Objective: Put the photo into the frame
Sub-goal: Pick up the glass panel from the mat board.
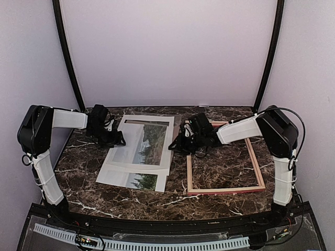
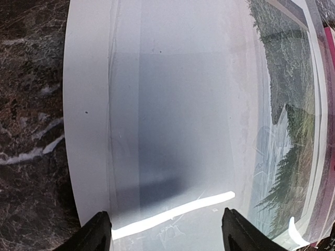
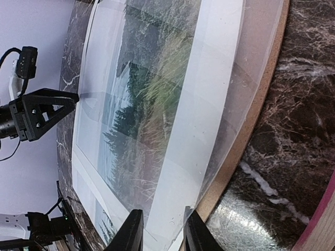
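The photo (image 1: 142,181) lies flat at centre-left under a white mat board (image 1: 135,129), its landscape showing through the window and past the mat's near edge. A clear plastic sheet (image 3: 230,130) covers the stack. The pink-red frame (image 1: 225,191) lies empty on the table to the right. My left gripper (image 2: 167,232) hovers open over the stack's left edge, nothing between its fingers. My right gripper (image 3: 163,235) is at the stack's right edge, jaws narrow but apart, with the corner of the clear sheet and mat between the fingers (image 3: 131,232).
A brown hardboard panel (image 3: 255,117) lies under the stack and juts out on the right. The dark marble table (image 1: 157,201) shows around everything. The frame's pink rail (image 3: 325,217) lies close beside my right gripper. Black curved poles stand at the back corners.
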Tool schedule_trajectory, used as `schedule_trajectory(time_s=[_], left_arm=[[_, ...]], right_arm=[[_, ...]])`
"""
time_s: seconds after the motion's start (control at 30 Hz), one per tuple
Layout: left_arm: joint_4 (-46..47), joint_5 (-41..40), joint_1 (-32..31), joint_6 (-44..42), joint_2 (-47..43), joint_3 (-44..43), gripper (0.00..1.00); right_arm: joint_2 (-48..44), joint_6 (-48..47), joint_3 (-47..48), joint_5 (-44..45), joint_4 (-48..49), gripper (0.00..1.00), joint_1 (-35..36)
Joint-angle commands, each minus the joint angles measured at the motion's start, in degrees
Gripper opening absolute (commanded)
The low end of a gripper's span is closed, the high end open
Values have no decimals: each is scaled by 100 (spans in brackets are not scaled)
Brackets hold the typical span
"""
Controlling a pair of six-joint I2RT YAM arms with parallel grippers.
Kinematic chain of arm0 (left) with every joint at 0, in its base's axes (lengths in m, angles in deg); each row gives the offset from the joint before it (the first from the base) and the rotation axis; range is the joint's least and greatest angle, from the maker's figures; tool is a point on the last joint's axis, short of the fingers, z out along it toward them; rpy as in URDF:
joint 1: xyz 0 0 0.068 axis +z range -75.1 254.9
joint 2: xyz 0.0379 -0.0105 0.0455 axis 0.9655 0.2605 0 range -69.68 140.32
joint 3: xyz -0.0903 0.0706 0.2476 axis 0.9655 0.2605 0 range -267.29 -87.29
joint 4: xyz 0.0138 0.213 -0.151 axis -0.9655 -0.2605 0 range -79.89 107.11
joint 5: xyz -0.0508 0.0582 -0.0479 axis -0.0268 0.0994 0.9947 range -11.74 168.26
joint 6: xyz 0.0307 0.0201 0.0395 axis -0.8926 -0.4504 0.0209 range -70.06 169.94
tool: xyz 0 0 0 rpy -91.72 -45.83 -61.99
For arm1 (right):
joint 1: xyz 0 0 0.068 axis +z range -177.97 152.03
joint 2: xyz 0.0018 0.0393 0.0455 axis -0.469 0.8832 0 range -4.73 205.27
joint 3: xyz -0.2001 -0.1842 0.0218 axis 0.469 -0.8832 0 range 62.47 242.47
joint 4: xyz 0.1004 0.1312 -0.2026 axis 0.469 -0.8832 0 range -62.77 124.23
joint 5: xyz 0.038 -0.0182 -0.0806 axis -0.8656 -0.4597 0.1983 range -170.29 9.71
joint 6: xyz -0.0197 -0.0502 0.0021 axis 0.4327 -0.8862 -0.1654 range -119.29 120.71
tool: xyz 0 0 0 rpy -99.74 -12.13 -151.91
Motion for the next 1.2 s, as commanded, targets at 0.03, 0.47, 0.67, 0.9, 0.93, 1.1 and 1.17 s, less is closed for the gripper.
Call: schedule_trajectory(time_s=[0.03,0.47,0.67,0.9,0.93,1.1,1.17], left_arm=[[-273,241,-135,152,-64,284,75],[122,464,-173,360,-270,595,76],[206,507,-181,337,-393,629,76],[295,595,-174,244,-934,645,82],[301,640,-173,230,-998,646,83],[526,966,-167,175,-1483,712,86],[754,1183,-154,188,-1591,771,87]], right_arm=[[58,269,158,-106,406,28,-8],[197,879,94,17,816,28,-8],[238,727,169,81,774,17,-8],[-293,-324,186,-18,336,0,-32],[-423,-484,151,-62,251,0,-61],[-1186,-1003,-204,-598,149,0,-291],[-1428,-1231,-287,-876,96,0,-352]])
